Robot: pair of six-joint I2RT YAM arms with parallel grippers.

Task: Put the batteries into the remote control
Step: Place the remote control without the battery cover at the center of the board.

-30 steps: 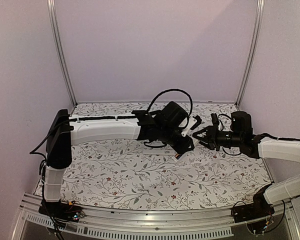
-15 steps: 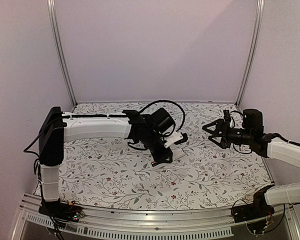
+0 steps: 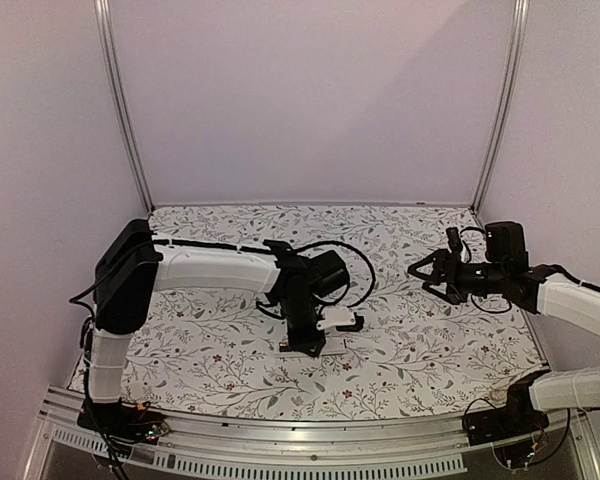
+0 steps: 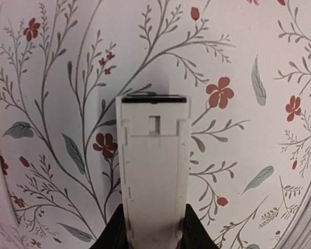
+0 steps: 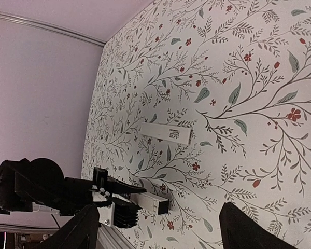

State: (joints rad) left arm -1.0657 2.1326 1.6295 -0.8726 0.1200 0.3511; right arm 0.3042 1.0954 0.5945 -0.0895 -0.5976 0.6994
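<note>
Top external view, working out from the near edge: the left hand (image 3: 308, 338) hangs low over the tabletop (image 3: 210, 352), about midway across and a little closer to the near edge than the far one. It is clamped on the remote control (image 3: 340, 322), whose white bar juts toward the right edge. Farther off, beside the right edge, the right hand (image 3: 428, 272) hovers in the air with its jaws spread and nothing in them.

To my eye the step in hand is setting the remote control in place for loading. Whether it touches the tabletop I cannot tell. A battery shows in the left end of the remote control, but I can't say if any others are already inside or lying out of sight. If they are loose, the next move calls for the free right hand to find one and pinch it. That is a tiny thing needing a careful, narrow grip, while the left hand holds the bar steady.

The left wrist view gives what the overhead cannot. The grip is about the middle of the bar, with fingers (image 4: 111, 236) on its two long sides, and one end carries a dark strip and a small square notch. The right wrist view adds a flat white cover piece (image 5: 168, 134) lying on the tabletop just beyond the remote control, toward the far edge. I cannot pick that piece out from above. Its lying apart suggests the loading is not finished.
</note>
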